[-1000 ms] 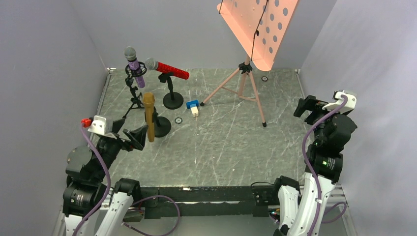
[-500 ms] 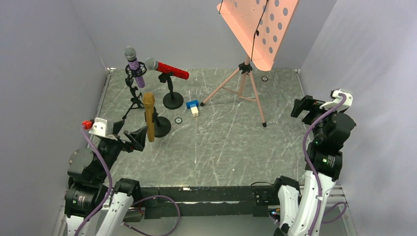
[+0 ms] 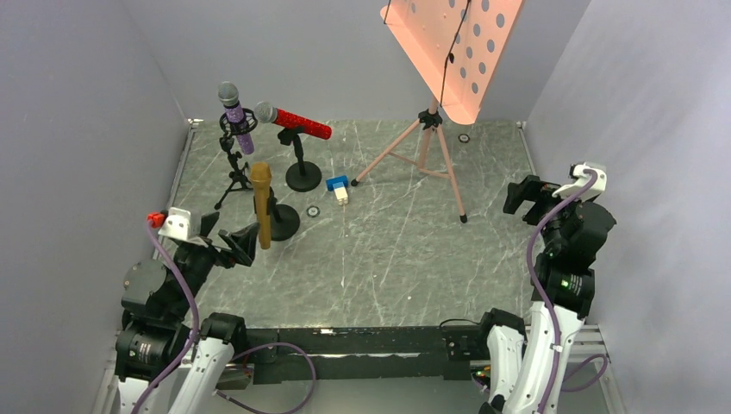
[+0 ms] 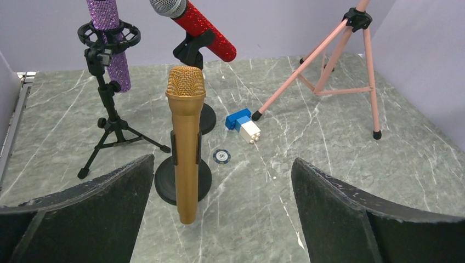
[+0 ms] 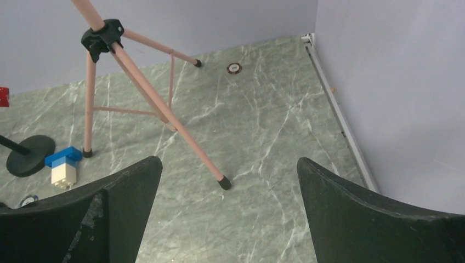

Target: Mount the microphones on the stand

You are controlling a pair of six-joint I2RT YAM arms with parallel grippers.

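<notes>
Three glittery microphones stand at the back left, each on a stand. The purple microphone (image 3: pixel 234 116) (image 4: pixel 109 44) sits upright in the ring mount of a small black tripod stand (image 3: pixel 231 171). The red microphone (image 3: pixel 295 122) (image 4: pixel 204 32) lies tilted in the clip of a round-based stand (image 3: pixel 303 177). The gold microphone (image 3: pixel 261 205) (image 4: pixel 186 148) is upright, clipped to a stand with a round base (image 3: pixel 284 222). My left gripper (image 3: pixel 234 241) (image 4: pixel 222 164) is open, just short of the gold one, touching nothing. My right gripper (image 3: pixel 520 194) (image 5: pixel 228 161) hangs open and empty at the right.
A pink music stand (image 3: pixel 422 142) on tripod legs (image 5: pixel 164 109) occupies the back middle. A blue-and-white block (image 3: pixel 338 187) (image 4: pixel 243 124) and a poker chip (image 3: pixel 313 210) (image 4: pixel 221 156) lie near the microphone stands. Another chip (image 3: pixel 464 137) (image 5: pixel 234 68) lies at the back. Walls close in left, right and behind.
The right gripper has dropped lower and shifted left. The left gripper has stayed just short of the gold microphone. Both stay open.
</notes>
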